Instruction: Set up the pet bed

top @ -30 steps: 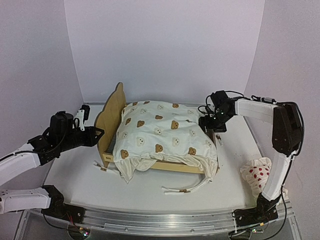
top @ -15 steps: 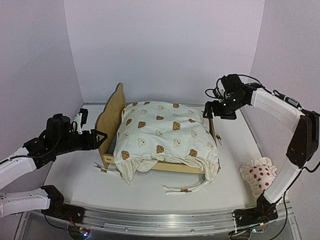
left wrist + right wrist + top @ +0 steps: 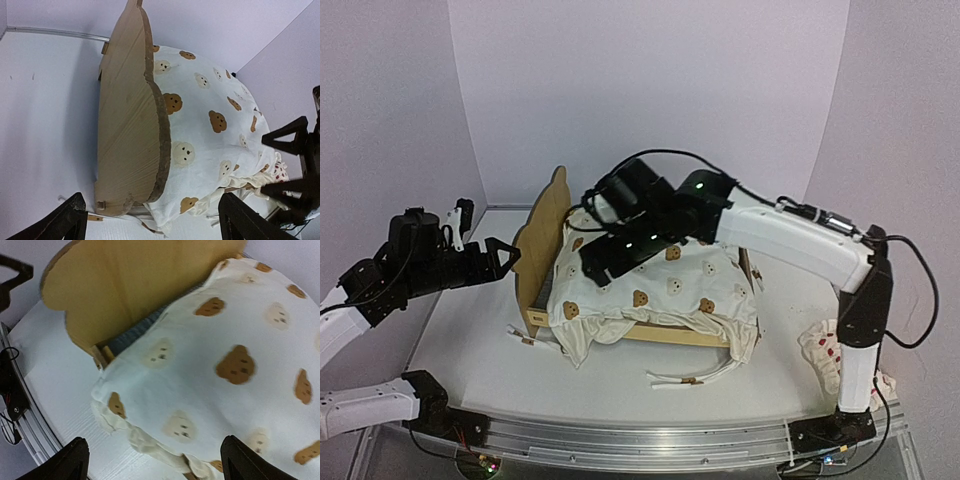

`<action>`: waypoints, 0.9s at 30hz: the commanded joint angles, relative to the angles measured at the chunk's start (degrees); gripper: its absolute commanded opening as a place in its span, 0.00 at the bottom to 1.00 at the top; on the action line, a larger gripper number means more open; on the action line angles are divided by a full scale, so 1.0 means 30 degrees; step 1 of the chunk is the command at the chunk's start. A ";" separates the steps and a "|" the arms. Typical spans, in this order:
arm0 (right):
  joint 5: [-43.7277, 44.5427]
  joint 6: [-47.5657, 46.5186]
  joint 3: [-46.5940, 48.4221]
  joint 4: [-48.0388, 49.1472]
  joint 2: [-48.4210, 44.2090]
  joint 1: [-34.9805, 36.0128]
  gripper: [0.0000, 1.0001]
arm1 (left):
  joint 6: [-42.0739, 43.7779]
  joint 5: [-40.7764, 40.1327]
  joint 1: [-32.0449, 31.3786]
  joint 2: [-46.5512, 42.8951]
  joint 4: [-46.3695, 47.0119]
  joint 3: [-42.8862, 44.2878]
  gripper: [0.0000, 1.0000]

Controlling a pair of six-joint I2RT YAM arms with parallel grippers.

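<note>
Plywood bed (image 3: pixel 670 335) on the table (image 3: pixel 470 340) holds a bear-print cushion (image 3: pixel 660 275); right gripper (image 3: pixel 153 438) hangs over it, left gripper (image 3: pixel 150 197) faces the headboard (image 3: pixel 130 125), both jaws wide, empty.

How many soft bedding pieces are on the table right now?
2. The bear-print cushion lies on the pet bed, drooping over its near rail. The red-dotted pillow sits near the right edge of the table. Anything under the cushion would be hidden.

White shells cover the long links of the left arm (image 3: pixel 335 328) and right arm (image 3: pixel 790 238); joints, wrists and triangular-framed fingers (image 3: pixel 506 254) are black. Thin black cables (image 3: pixel 670 152) loop off the right arm, near a green light (image 3: pixel 698 185).
</note>
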 commanded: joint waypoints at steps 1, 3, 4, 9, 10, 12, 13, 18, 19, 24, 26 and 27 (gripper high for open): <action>0.1297 -0.0608 0.3839 -0.0294 0.3460 0.2293 0.91 | 0.0081 -0.2112 -0.0071 -0.0649 -0.2413 0.1341 0.96; 0.1553 -0.0722 0.5781 -0.0206 0.4938 0.3031 0.89 | 0.0111 -0.2800 -0.0077 -0.0744 -0.2783 0.1280 0.99; 0.1787 -0.0875 0.6597 -0.0186 0.5773 0.3362 0.88 | 0.0177 -0.3025 -0.0078 -0.0752 -0.2787 0.1096 0.99; 0.3155 -0.1012 0.7622 0.0779 0.7810 0.3908 0.84 | 0.0312 -0.2227 -0.0078 -0.0544 -0.2662 0.0828 1.00; 0.3738 -0.1106 0.7347 0.1120 0.7854 0.3908 0.82 | 0.0334 -0.2226 -0.0078 -0.0553 -0.2637 0.0789 1.00; 0.5096 -0.1356 0.6661 0.1679 0.7879 0.3889 0.79 | 0.0404 -0.2118 -0.0078 -0.0555 -0.2575 0.0747 0.99; 0.5585 -0.1496 0.6380 0.1888 0.7903 0.3880 0.77 | 0.0446 -0.2042 -0.0078 -0.0556 -0.2531 0.0696 0.99; 0.6337 -0.1508 0.5671 0.2429 0.8474 0.3598 0.71 | 0.0524 -0.1834 -0.0076 -0.0591 -0.2378 0.0565 0.99; 0.6218 -0.1408 0.5579 0.2469 0.8600 0.3547 0.71 | 0.0522 -0.1844 -0.0077 -0.0610 -0.2384 0.0562 0.99; 0.5282 -0.0969 0.5059 0.2688 0.9073 0.3418 0.69 | 0.0496 -0.1951 -0.0078 -0.0744 -0.2365 0.0500 0.99; 0.5018 -0.0889 0.4871 0.2710 0.9222 0.3418 0.68 | 0.0496 -0.1967 -0.0078 -0.0725 -0.2365 0.0499 0.99; 0.4909 -0.0863 0.4768 0.2734 0.9291 0.3413 0.68 | 0.0496 -0.1962 -0.0078 -0.0687 -0.2365 0.0499 0.99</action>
